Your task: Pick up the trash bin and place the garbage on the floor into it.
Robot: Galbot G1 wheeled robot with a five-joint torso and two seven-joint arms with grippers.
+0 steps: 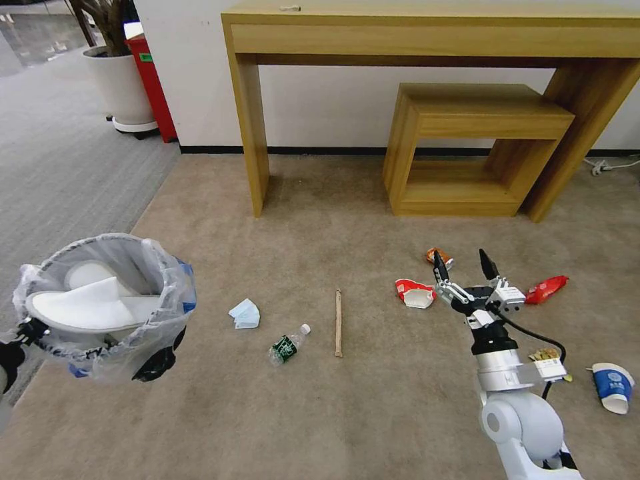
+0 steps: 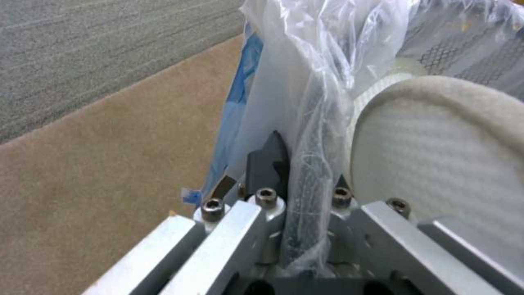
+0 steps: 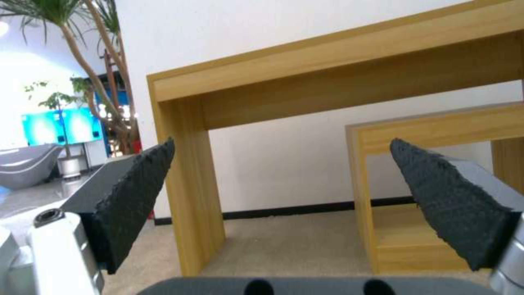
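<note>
The trash bin [image 1: 113, 300], lined with a crinkly clear bag, hangs tilted above the floor [image 1: 320, 420] at the left, with two white slippers [image 1: 87, 307] inside. My left gripper [image 2: 306, 172] is shut on its rim and bag. On the beige carpet lie a pale-blue mask [image 1: 245, 313], a green-labelled bottle [image 1: 288, 345], a wooden stick [image 1: 339, 323], a crushed red-white cup [image 1: 415, 293], an orange can [image 1: 439, 257], a red wrapper [image 1: 547, 289], a yellow wrapper [image 1: 547, 355] and a blue-white cup [image 1: 613, 387]. My right gripper [image 1: 463, 263] is open and holds nothing, between the crushed cup and the red wrapper.
A wooden console table [image 1: 433, 33] stands against the back wall with a low wooden shelf [image 1: 473, 147] under it. A white planter [image 1: 123, 87] and a red box [image 1: 153, 87] stand at the back left on grey striped carpet [image 1: 60, 167]. A cable [image 1: 613, 163] lies at the right.
</note>
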